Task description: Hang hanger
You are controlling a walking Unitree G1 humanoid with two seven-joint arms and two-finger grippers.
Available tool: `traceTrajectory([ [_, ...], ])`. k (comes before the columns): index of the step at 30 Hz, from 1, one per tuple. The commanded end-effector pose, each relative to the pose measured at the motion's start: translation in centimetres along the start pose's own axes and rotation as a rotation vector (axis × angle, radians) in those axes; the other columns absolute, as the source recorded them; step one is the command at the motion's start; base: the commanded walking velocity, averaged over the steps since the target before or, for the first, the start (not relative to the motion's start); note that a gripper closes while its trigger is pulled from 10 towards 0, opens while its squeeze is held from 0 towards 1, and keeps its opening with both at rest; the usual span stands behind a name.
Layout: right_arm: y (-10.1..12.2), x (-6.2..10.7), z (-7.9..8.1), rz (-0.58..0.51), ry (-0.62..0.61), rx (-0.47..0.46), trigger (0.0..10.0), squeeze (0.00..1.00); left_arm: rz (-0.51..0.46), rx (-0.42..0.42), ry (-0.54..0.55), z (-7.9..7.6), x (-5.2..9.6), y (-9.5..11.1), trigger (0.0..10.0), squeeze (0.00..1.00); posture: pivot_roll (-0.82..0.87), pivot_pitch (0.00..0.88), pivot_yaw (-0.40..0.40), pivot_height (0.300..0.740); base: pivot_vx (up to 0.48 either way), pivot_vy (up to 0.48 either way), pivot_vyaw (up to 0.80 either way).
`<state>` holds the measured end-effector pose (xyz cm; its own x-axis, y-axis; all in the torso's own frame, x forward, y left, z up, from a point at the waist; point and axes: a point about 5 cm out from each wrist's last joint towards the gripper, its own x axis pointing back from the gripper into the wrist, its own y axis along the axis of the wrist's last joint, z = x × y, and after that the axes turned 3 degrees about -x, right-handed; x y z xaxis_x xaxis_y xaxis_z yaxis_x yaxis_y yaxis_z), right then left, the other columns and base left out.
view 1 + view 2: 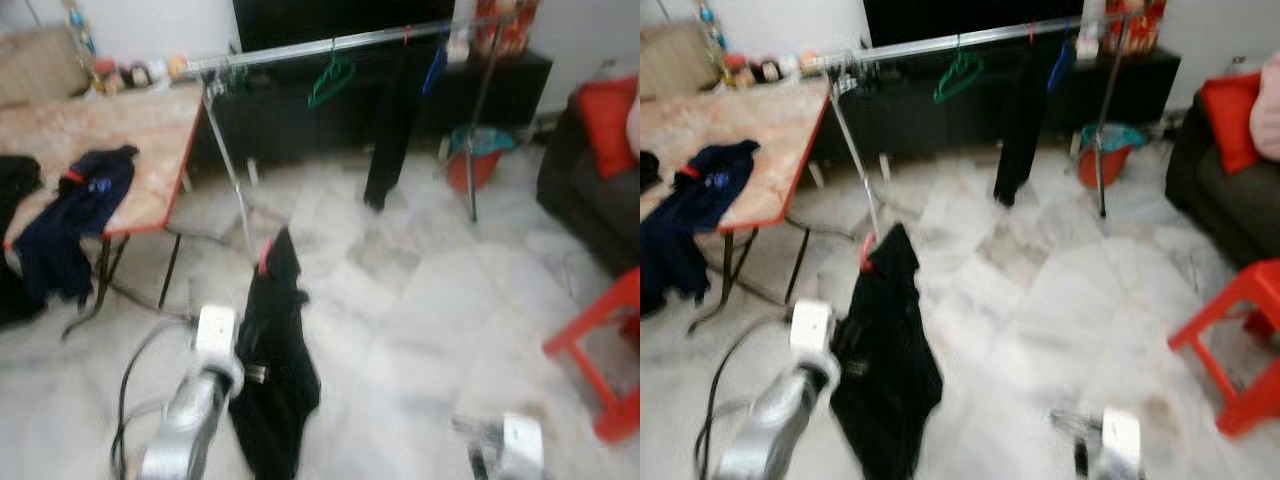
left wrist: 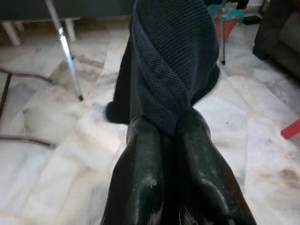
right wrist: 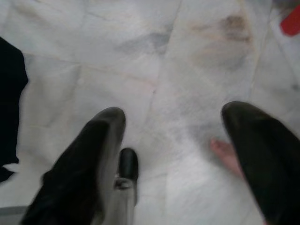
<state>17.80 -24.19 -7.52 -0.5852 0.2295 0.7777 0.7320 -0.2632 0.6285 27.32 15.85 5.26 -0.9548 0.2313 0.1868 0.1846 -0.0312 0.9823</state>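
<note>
Black garment on red hanger, pinched in left tool.

Home living room: marble floor, dark sofa, clothes rail, table.

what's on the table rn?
On the table, a dark blue garment drapes over its front edge, black cloth lies at its left, small items stand at the back. Anything beneath the garments is hidden.
</note>
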Motion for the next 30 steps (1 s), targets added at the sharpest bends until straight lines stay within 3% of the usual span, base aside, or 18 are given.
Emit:
traceTrajectory([
  [1, 0.4, 0.0, 0.0, -0.019, 0.000, -0.002, 10.0, 0.00, -0.050, -0.011, 0.004, 0.1, -0.3, 1.2, 10.0, 0.00, 0.05, 0.000, 0.040, 0.740, 0.000, 0.000, 0.00],
  [8, 0.7, 0.0, 0.2, -0.054, 0.044, 0.018, 10.0, 0.00, -0.042, -0.043, -0.041, 0.0, -0.3, 1.6, 10.0, 0.00, 0.06, 0.000, 0.037, 0.740, 0.000, 0.000, 0.00],
  [16, 2.5, 0.2, 0.9, -0.202, 0.162, 0.296, 10.0, 0.00, -0.024, -0.145, -0.239, -0.9, -0.7, 3.2, 10.0, 0.00, 0.06, 0.000, 0.026, 0.740, 0.000, 0.000, 0.00],
  [21, 3.1, 0.4, 1.0, -0.275, 0.171, 0.334, 10.0, 0.00, -0.028, -0.199, -0.318, -1.3, -0.9, 4.1, 10.0, 0.00, 0.05, 0.000, 0.021, 0.740, 0.000, 0.000, 0.00],
  [23, 10.4, 0.6, 4.5, -0.512, 0.241, 0.370, 10.0, 0.00, -0.038, -0.206, -0.330, -1.4, -1.1, 4.6, 10.0, 0.00, 0.05, 0.000, 0.019, 0.740, 0.000, 0.000, 0.00],
  [24, 12.9, 1.1, 5.6, -0.599, 0.271, 0.395, 10.0, 0.00, -0.045, -0.210, -0.338, -1.6, -1.2, 4.9, 10.0, 0.00, 0.05, 0.000, 0.018, 0.740, 0.000, 0.000, 0.00],
  [25, 14.2, 1.5, 6.3, -0.647, 0.289, 0.410, 10.0, 0.00, -0.049, -0.213, -0.344, -1.6, -1.3, 5.1, 10.0, 0.00, 0.05, 0.000, 0.018, 0.740, 0.000, 0.000, 0.00],
  [29, 15.0, 2.1, 6.8, -0.711, 0.342, 0.444, 10.0, 0.00, -0.060, -0.222, -0.374, -2.1, -1.6, 5.6, 10.0, 0.00, 0.04, 0.000, 0.019, 0.740, 0.000, 0.000, 0.00],
  [30, 15.6, 2.9, 7.1, -0.769, 0.384, 0.419, 10.0, 0.00, -0.065, -0.225, -0.381, -2.2, -1.9, 5.8, 10.0, 0.00, 0.03, 0.000, 0.020, 0.740, 0.000, 0.000, 0.00],
])
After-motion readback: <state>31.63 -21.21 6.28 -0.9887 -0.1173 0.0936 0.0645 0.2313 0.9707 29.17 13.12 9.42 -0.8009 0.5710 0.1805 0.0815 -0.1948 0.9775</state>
